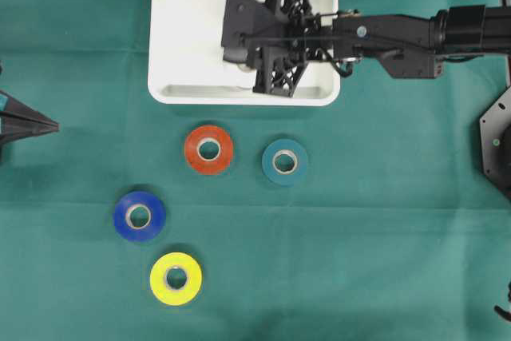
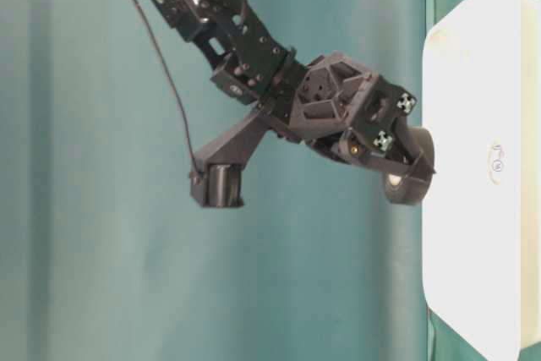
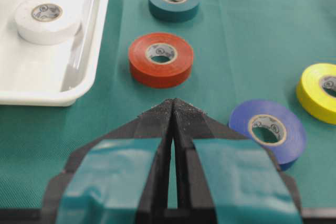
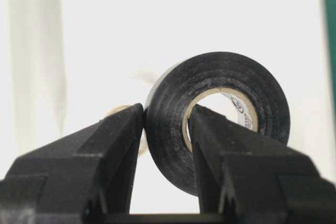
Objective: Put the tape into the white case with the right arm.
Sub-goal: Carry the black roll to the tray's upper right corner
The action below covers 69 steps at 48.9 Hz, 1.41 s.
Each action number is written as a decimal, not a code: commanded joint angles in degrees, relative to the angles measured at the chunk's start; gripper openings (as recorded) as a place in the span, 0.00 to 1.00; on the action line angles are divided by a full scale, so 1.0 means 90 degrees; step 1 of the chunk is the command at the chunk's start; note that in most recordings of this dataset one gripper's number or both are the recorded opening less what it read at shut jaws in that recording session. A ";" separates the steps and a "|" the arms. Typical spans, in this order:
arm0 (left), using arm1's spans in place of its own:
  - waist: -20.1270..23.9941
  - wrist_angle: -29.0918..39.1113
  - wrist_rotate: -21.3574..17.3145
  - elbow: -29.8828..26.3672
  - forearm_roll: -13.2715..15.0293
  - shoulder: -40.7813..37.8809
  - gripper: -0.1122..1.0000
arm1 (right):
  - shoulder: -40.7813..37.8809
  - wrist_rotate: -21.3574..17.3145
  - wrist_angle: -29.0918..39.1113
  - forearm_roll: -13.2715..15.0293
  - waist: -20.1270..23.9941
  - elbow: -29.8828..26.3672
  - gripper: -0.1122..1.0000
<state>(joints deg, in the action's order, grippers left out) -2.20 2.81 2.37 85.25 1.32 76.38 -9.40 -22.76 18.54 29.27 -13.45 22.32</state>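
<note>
Overhead, the right arm (image 1: 399,33) hides the white roll (image 3: 47,19) almost entirely.

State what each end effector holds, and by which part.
Right end effector pinches the black tape roll through its wall, one finger inside the core, one outside. Left end effector holds nothing.

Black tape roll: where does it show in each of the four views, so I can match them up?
Overhead: not visible, hidden under the right tool above the white case.
Table-level: right of centre, black tape roll just short of the case.
Left wrist: not in it.
Right wrist: centre, one finger through the core.
Shared landmark: the white case, seen in every view.
</note>
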 commanded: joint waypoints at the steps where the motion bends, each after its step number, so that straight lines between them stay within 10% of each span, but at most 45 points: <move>1: 0.0020 -0.0020 0.0000 -0.0078 0.0010 -0.0039 0.10 | 0.0254 -0.0010 -0.0234 0.0137 -0.0176 0.0010 0.11; 63: 0.0020 -0.0020 0.0000 -0.0078 0.0020 -0.0029 0.10 | 0.0684 -0.0020 -0.0596 0.0186 -0.1025 0.1260 0.11; 69: 0.0020 -0.0029 0.0000 -0.0078 0.0020 -0.0029 0.10 | 0.0674 -0.0020 -0.0820 0.0176 -0.1045 0.1299 0.27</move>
<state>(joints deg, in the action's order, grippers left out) -2.20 2.81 2.37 85.25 1.32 76.46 -5.10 -22.94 12.48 30.76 -22.94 34.54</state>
